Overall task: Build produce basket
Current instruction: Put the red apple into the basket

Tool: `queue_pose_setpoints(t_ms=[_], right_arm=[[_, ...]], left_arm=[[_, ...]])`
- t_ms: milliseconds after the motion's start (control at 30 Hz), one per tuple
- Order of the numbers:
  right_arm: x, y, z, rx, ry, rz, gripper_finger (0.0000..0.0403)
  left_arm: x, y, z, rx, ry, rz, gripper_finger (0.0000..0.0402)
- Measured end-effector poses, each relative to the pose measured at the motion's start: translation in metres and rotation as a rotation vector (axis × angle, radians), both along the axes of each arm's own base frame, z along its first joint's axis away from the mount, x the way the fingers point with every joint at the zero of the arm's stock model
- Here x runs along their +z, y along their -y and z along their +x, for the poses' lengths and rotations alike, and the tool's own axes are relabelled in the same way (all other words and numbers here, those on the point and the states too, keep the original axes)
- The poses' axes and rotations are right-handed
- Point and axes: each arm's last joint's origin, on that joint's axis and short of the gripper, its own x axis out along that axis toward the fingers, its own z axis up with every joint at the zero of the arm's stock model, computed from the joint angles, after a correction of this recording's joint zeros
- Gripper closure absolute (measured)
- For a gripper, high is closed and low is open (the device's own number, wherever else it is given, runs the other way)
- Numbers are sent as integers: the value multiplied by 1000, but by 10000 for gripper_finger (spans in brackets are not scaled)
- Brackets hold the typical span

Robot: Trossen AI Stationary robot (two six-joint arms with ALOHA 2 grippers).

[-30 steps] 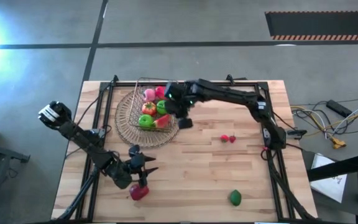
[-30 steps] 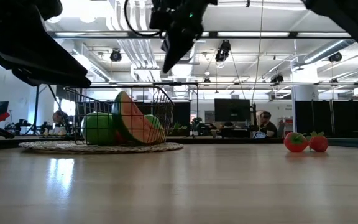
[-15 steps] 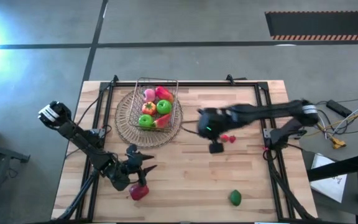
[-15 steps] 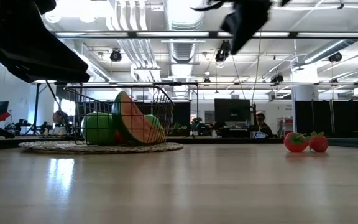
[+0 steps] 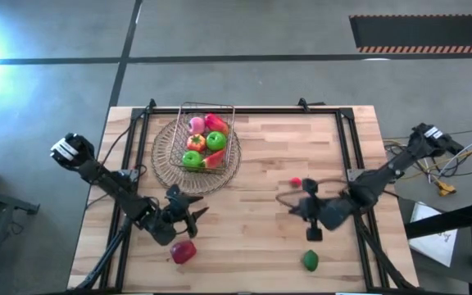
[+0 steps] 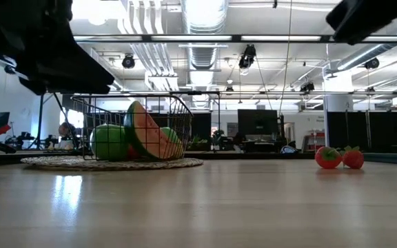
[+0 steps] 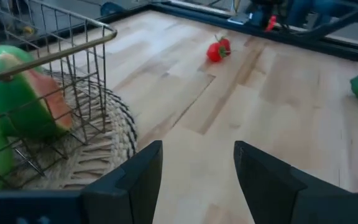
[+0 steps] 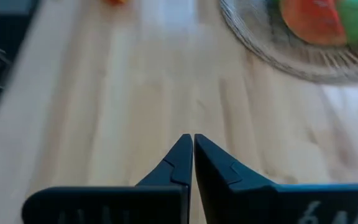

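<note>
A pale wooden plank surface (image 5: 252,238) carries a rectangular basket (image 5: 206,136) of thin, see-through metal wire, which sits on a flat round woven wicker mat (image 5: 170,168) toward the far left side. Inside the basket lies smooth toy produce: a pink peach (image 5: 196,124), a red piece (image 5: 214,123), an orange tomato (image 5: 195,142), two round green apples (image 5: 215,140), and a wedge-shaped watermelon slice (image 6: 147,131) with a green rind leaning against the wire wall. Out on the bare wood, well apart from the basket, two tiny red berries (image 6: 340,157) with green tops touch each other; from above they are partly hidden by the right arm. A dark green, rounded piece (image 5: 310,260) lies near the front edge on the right, and a red apple (image 5: 183,251) lies near the front edge on the left. The left end effector (image 5: 188,215) hangs just behind the red apple, its two dark fingers (image 7: 132,180) spread apart with nothing between them, pointing right across the open wood. The right end effector (image 5: 310,215) hovers over the wood between the berries and the dark green piece, its pointed dark fingers (image 8: 179,158) pressed together and holding nothing.
</note>
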Motion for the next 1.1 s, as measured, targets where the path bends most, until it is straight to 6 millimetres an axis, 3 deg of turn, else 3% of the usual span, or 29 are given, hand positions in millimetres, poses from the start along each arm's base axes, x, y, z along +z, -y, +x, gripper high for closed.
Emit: queue_pose_setpoints(t_ms=[300,567,700,867,1100], right_arm=[[-54,-26,0,126,286,94,394],[-91,-31,17,152,368,40,394],[-104,-37,25,154,321,12,394],[-112,-45,34,176,301,-28,394],[-114,-48,44,199,301,-81,394]], left_arm=[[41,-6,-14,-202,-91,-344,219],[34,-15,-43,-54,-411,-640,219],[29,-10,-46,-17,-452,-697,219],[37,11,-44,-89,-501,-738,219],[63,65,-43,-240,-546,-727,219]])
